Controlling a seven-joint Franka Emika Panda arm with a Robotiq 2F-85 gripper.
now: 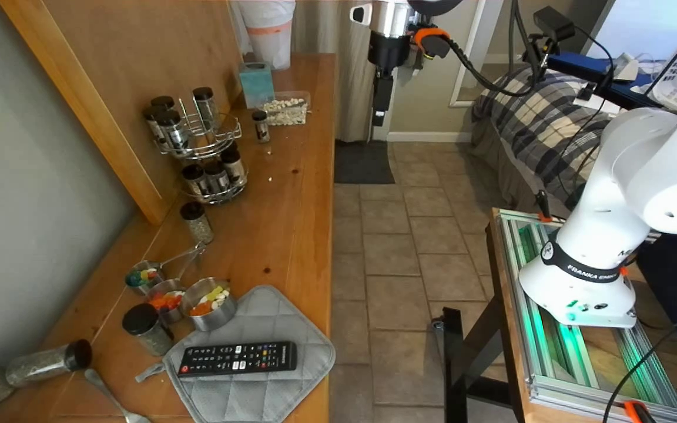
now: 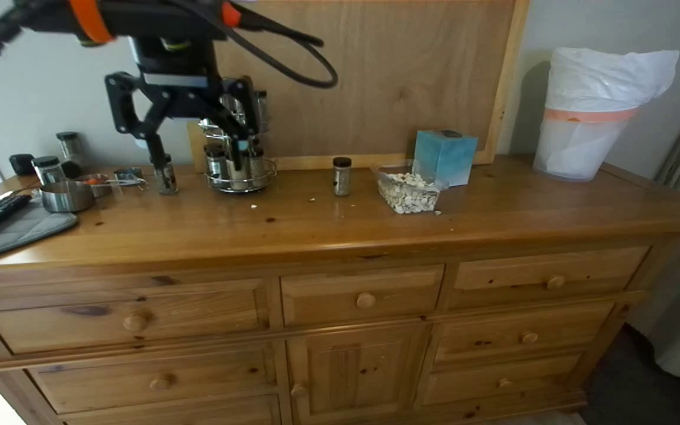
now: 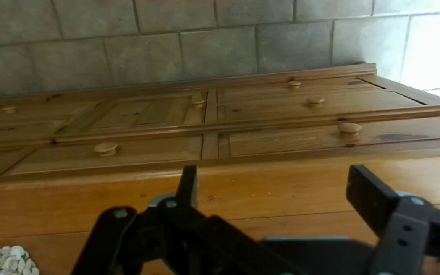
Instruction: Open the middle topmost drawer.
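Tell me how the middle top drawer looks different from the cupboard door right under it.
The drawer has a low, wide front; the door is taller. In an exterior view, the drawer knob sits near the middle of its front, while the door knob sits near the left edge. Both are light-brown wood and shut.

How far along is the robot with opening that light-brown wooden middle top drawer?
Nothing looks done: the rectangular light-brown wooden drawer sits shut, no interior showing. Nothing is in hand: the black two-fingered gripper is open and empty, away from the round pale wooden knob. Left: reaching that knob, likely gripping it, then pulling.
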